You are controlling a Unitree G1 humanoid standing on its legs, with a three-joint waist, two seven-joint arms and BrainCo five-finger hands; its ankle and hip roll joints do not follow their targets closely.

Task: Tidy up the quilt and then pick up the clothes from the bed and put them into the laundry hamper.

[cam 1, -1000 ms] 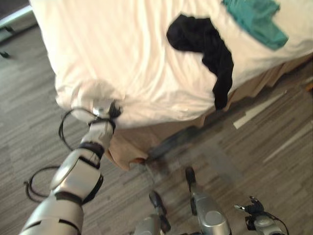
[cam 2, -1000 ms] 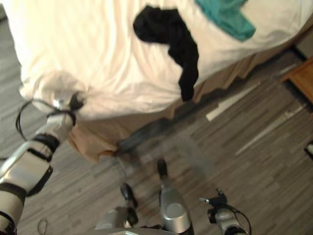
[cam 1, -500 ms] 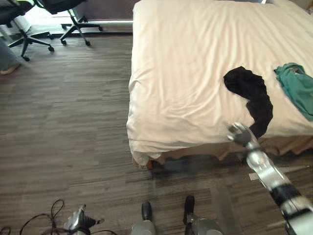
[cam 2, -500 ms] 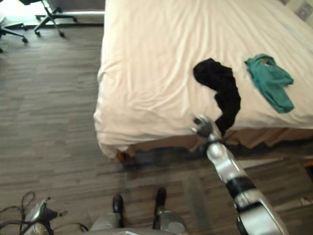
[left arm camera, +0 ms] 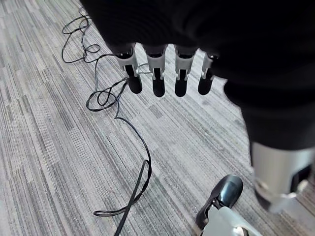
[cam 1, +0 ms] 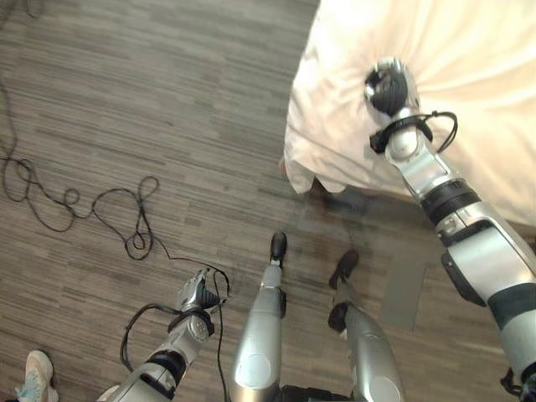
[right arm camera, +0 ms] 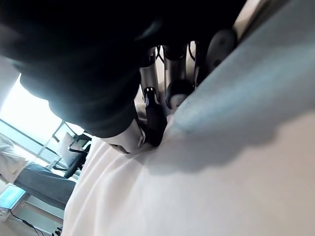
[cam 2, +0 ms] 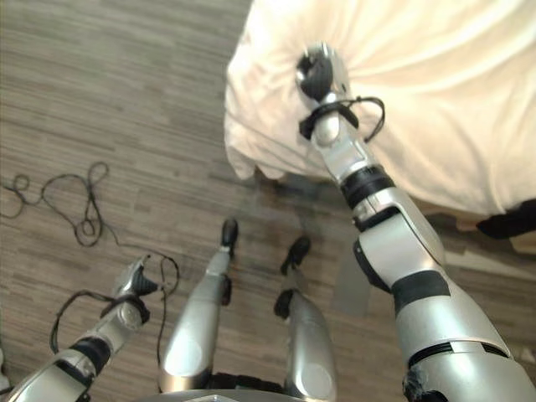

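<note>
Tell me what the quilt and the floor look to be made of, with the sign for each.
Quilt: soft woven fabric, cream and matte, probably cotton or similar; it bunches into radiating creases where the right hand pinches it near the corner. Floor: grey-brown planks with streaky grain, a dull sheen, likely laminate or vinyl rather than real wood; in the left wrist view it could even be patterned carpet tile.

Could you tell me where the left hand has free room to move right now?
Bare floor lies open beside the left hand, though a cable loops across it. The quilt corner is crowded: the right hand is gathering it.
</note>
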